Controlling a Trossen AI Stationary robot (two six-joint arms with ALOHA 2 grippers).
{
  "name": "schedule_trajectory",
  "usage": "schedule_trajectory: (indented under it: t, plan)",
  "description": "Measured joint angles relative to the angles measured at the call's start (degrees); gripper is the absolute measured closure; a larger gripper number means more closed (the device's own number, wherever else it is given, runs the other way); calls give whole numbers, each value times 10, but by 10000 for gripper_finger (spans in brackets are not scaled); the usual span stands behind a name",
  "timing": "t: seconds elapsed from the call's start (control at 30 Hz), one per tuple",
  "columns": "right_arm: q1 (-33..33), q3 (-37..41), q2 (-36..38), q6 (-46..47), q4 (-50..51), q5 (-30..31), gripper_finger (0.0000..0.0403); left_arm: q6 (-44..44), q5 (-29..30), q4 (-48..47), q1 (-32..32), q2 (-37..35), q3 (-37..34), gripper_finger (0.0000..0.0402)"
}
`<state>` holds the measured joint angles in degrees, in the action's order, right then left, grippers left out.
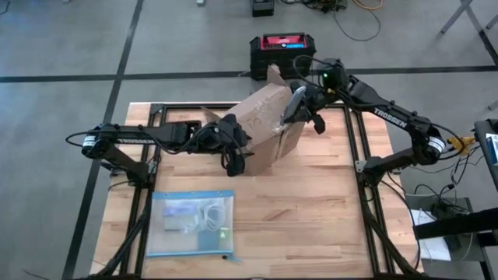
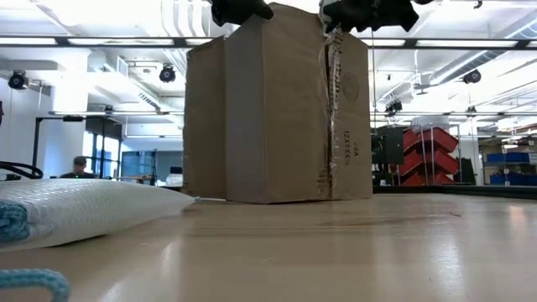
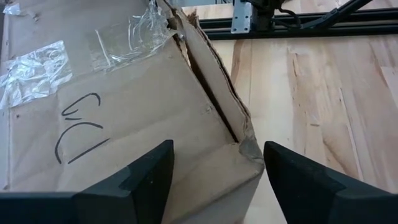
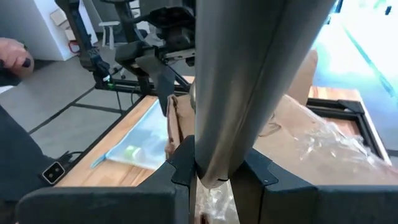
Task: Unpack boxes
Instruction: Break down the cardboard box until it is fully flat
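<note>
The cardboard box stands at the table's far middle with a silver metal-bodied tool held in the right gripper, while the left gripper straddles a corner unclenched, so the box could shift or tip if the tool is pressed against it unbraced.

Both arms are dark, near-black, built of slim tubular links joined by bulkier rounded joint housings. The right arm carries white "TROSSEN" lettering along its forearm link, and a small green light glows at its wrist. The left arm shows a pale band at the joint near its base. Thin black cables run along both. The left gripper has two matte black, wedge-shaped fingers with flat angular faces.
</note>
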<state>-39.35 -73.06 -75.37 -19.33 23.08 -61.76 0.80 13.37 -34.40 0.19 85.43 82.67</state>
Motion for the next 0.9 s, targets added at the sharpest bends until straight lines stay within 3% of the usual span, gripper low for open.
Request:
schedule_trajectory:
  t: [0.57,0.9]
  plan:
    - [-19,9,-5,-26,28,-30,356,2,-2,0,0,1,0,168]
    - [-63,10,19,-52,98,-2,356,-1,-2,-4,0,0,0,170]
